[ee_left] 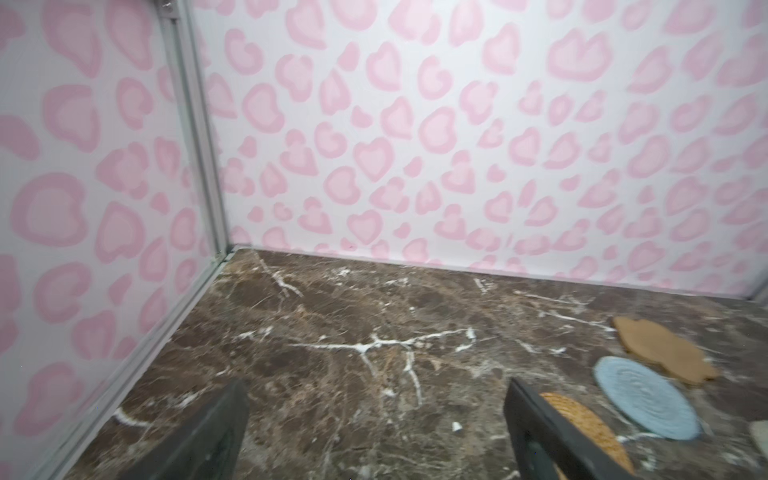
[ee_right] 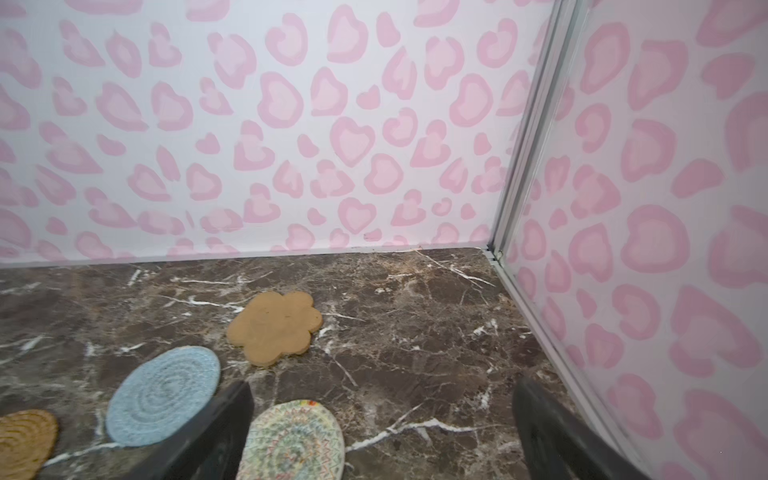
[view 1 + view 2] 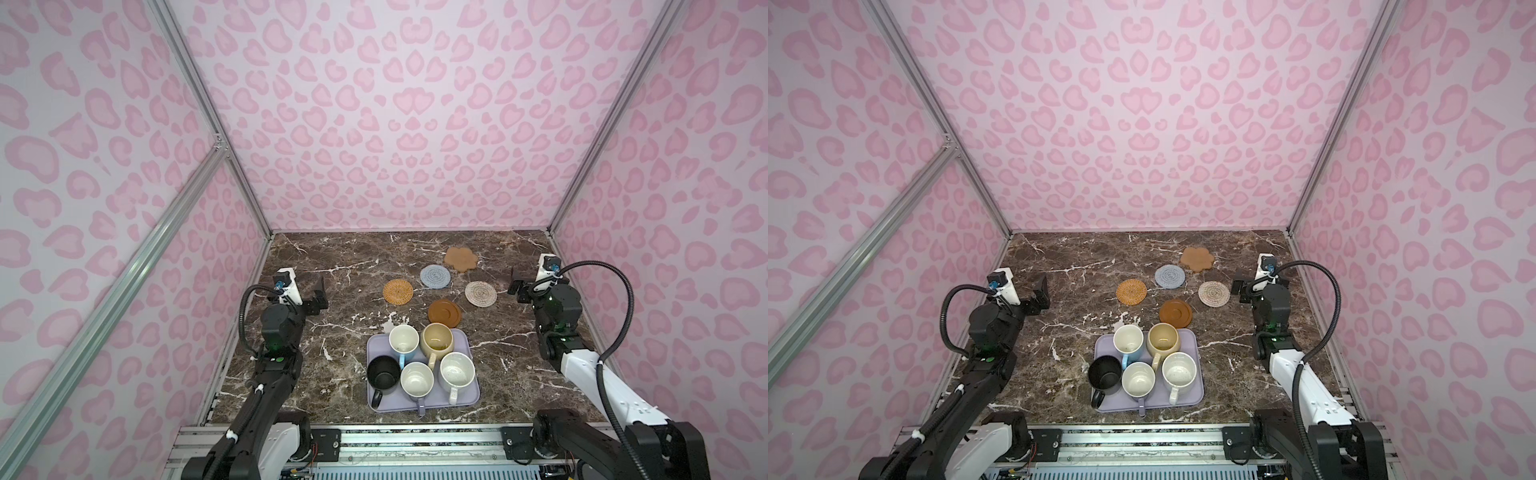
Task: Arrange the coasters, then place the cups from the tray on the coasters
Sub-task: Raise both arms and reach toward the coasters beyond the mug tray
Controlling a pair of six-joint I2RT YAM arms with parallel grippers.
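Barely started, I'd say: five coasters (image 3: 398,291) lie unevenly scattered on the counter (image 3: 332,266) beyond the tray (image 3: 376,347), all cups (image 3: 417,380) sit on it, and left hand (image 3: 319,296) and right hand (image 3: 518,286) hang released, empty.

This looks like a robot test booth in a lab. Thin walls with pink spotted paper (image 3: 395,104) hang on silver metal bars (image 3: 200,95). A black left robot arm (image 3: 272,374) and a black and white right robot arm (image 3: 582,365) sit on a metal rail (image 3: 415,440) at the front of a brown marble bench (image 3: 353,291).
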